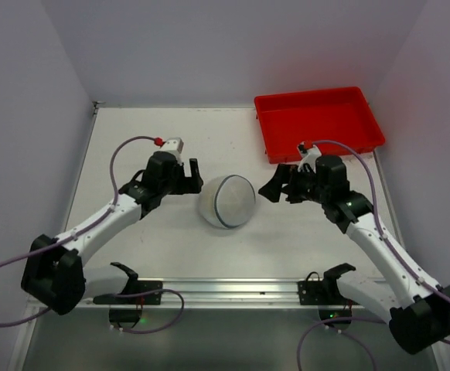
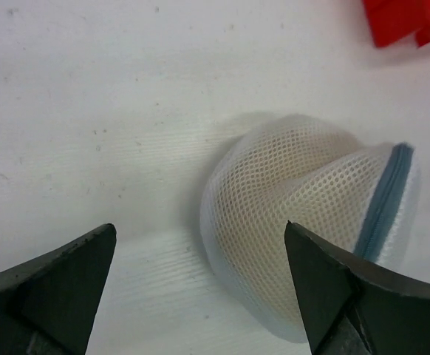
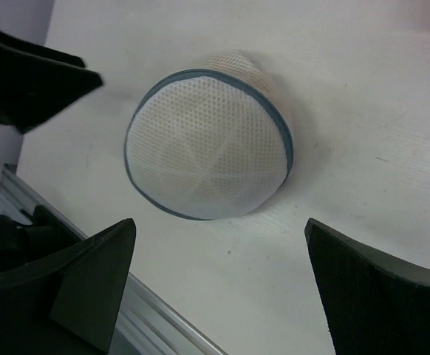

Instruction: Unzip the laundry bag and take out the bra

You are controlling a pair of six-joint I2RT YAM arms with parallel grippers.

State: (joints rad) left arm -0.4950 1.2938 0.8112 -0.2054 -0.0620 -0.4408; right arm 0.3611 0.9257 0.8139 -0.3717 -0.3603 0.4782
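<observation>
The white table (image 1: 171,239) fills most of the top view. A red tray (image 1: 318,120) sits at its upper right. The two arms reach in from the lower corners. The left gripper (image 1: 194,176) sits left of centre with its fingers spread wide and holding nothing. The right gripper (image 1: 270,188), right of centre, is likewise spread and unladen.

Between them, at the centre of the frame, the laundry bag (image 1: 226,201) rests on the table as a small round dome. It lies just beside the left fingertips and a little apart from the right ones. Its skin is translucent white mesh with fine round holes. In the right wrist view it sits in the upper middle, with one flat disc face turned to the camera. A blue-grey zipper band (image 3: 278,118) runs most of the way round that face. The bra (image 2: 289,192) shows only as a cream mass through the mesh, and its shape cannot be made out.
</observation>
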